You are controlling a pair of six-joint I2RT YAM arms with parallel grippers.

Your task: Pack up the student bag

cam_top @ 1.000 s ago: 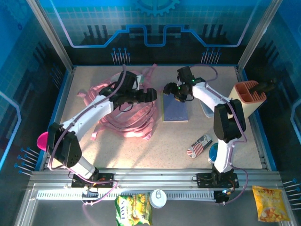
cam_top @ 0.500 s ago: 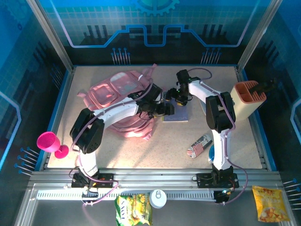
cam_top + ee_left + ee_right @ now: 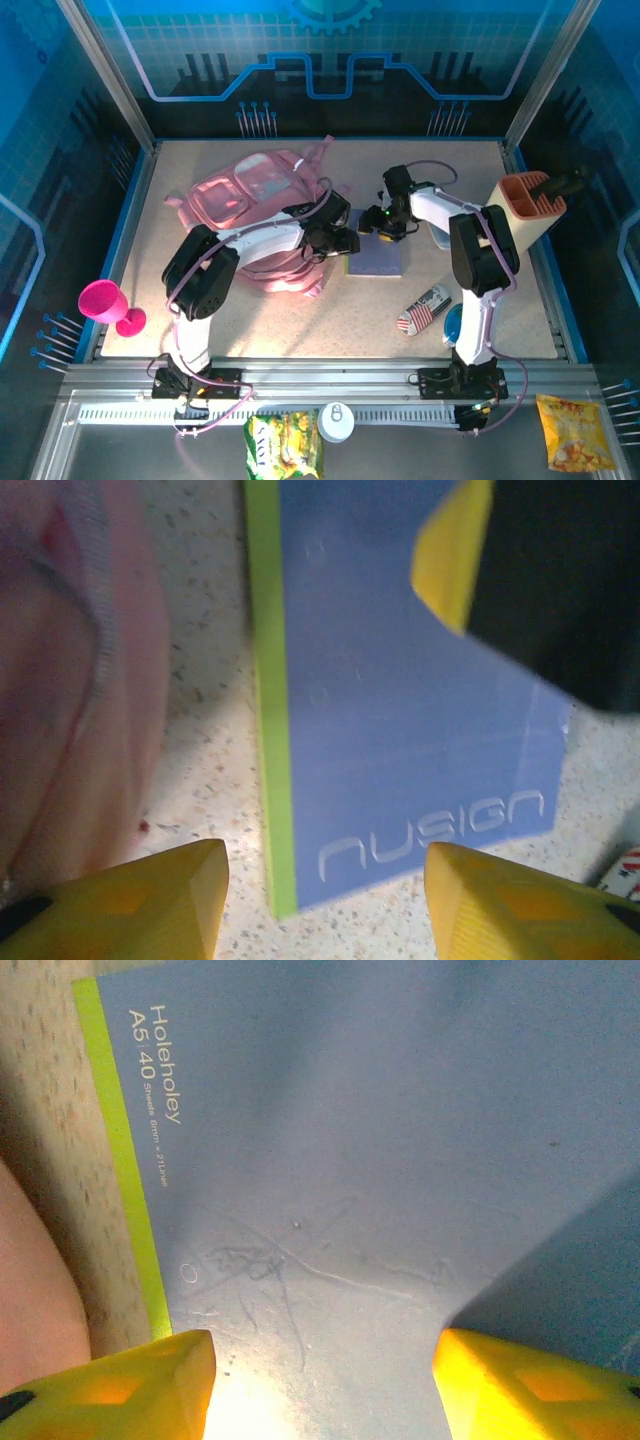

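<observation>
1. Student bag: flat on the far-left part of the counter, paler front pockets facing up.
2. Long axis: roughly diagonal, from the far-left area toward the counter's centre. Strap loops trailing past the far-right end and off the left side. Which end is the top cannot be told.
3. Notebook: blue cover, green spine, flat on the counter just right of the bag, spine toward the bag.
4. Left hand: between the bag's near-right edge and the notebook's left edge, low over the counter. Jaws partly spread, nothing between the fingertips.
5. Right hand: over the far end of the notebook. Jaws partly spread above the cover, nothing gripped.
6. Top view: whole layout, including the beige-and-orange pen holder at the right edge and the pink goblet at the near left.
7. Left wrist view, not legible from above: "nusign" lettering on the cover, pink fabric beside the green spine, and one yellow finger of the right hand at the cover's far end.
8. Right wrist view: small "Holeholey A5 40" print along the spine, fine scratches on the cover.
</observation>
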